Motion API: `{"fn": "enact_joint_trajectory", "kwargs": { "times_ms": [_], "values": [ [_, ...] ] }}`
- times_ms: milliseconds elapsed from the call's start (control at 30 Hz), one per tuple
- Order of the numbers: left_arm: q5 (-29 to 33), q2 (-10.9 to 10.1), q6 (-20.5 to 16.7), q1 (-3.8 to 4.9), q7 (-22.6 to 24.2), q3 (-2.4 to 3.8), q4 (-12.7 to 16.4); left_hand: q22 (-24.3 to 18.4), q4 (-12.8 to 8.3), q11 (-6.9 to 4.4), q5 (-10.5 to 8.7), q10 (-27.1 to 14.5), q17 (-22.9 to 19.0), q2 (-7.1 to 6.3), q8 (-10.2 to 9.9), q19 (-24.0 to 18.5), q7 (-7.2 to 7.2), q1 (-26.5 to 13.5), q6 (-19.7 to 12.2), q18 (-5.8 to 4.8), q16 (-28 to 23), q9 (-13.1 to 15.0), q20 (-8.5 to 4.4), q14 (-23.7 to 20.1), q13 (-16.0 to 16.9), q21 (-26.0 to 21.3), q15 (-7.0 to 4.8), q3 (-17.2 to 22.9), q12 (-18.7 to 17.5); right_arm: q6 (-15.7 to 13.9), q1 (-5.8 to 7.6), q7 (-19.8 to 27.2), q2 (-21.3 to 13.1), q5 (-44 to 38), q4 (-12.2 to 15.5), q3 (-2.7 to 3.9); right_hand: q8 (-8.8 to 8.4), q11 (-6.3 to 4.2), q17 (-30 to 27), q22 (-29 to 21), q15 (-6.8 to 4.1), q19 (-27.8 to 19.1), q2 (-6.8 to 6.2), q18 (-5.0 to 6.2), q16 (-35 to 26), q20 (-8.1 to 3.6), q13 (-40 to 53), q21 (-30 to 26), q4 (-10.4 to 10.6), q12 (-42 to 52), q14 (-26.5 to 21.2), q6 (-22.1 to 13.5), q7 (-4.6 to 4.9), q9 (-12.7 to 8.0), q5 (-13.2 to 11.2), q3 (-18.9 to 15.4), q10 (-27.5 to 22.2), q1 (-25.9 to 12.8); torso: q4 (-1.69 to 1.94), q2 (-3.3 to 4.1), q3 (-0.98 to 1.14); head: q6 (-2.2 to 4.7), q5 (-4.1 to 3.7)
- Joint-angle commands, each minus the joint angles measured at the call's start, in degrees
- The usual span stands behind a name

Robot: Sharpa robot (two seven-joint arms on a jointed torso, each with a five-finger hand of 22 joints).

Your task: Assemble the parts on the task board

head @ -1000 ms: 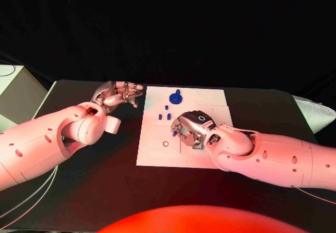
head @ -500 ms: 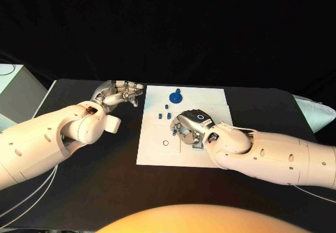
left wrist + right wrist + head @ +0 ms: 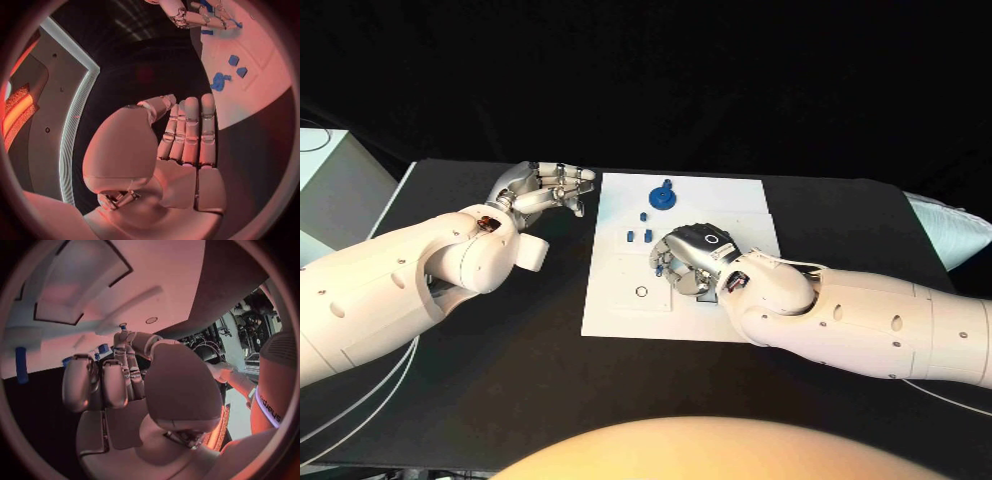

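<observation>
Little has moved: the right hand [image 3: 692,258] stays low over the white board [image 3: 617,310], fingers curled, grasp unclear, left hand [image 3: 548,190] empty with fingers loosely together, and a blind push could scatter the small blue parts [image 3: 639,237].

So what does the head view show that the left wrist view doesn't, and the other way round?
The head view alone gives the whole task board, a small dark ring lying on its near left part, and the left hand hovering beside the board's far left corner. The left wrist view alone gives that hand's palm side: fingers straight and side by side, nothing in them. Both show the board, the round blue part, two small blue pieces beside it, and the right hand with its fingers low over the board.
</observation>
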Motion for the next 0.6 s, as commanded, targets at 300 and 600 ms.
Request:
{"fn": "enact_joint_trajectory", "kwargs": {
  "times_ms": [300,600],
  "values": [
    [0.30,0.07,0.76,-0.04,0.16,0.05,0.08,-0.15,0.14,0.25,0.14,-0.40,-0.17,0.40,0.39,0.37,0.15,0.08,-0.06,0.82,-0.40,-0.12,-0.10,0.16,-0.16,-0.44,-0.04,-0.38,-0.22,1.35,-0.59,-0.11,-0.37,-0.97,0.52,-0.37,0.10,-0.26,-0.05,3.98,-0.31,1.31,0.39,-0.72,0.37,-0.42,0.04,0.16,0.05,0.36,2.64,0.36,0.07,0.09,0.40,0.39,0.69,-0.04,-0.02,-0.02,0.08,0.00,0.02],
    [0.30,0.16,0.87,-0.04,0.03,0.05,-0.07,-0.16,0.14,0.26,0.15,-0.45,-0.19,0.41,0.38,0.37,0.15,0.09,-0.09,0.82,-0.42,-0.14,-0.10,0.16,-0.19,-0.46,-0.03,-0.41,-0.24,-1.22,-0.72,-0.59,-0.62,-1.50,1.03,-0.37,0.11,-0.26,-0.01,4.00,-0.31,1.31,0.38,-0.73,0.42,-0.42,0.05,0.20,0.05,0.35,2.65,0.36,0.06,0.11,0.49,0.40,0.69,-0.08,-0.02,-0.01,0.10,0.13,0.00]
  ]
}}
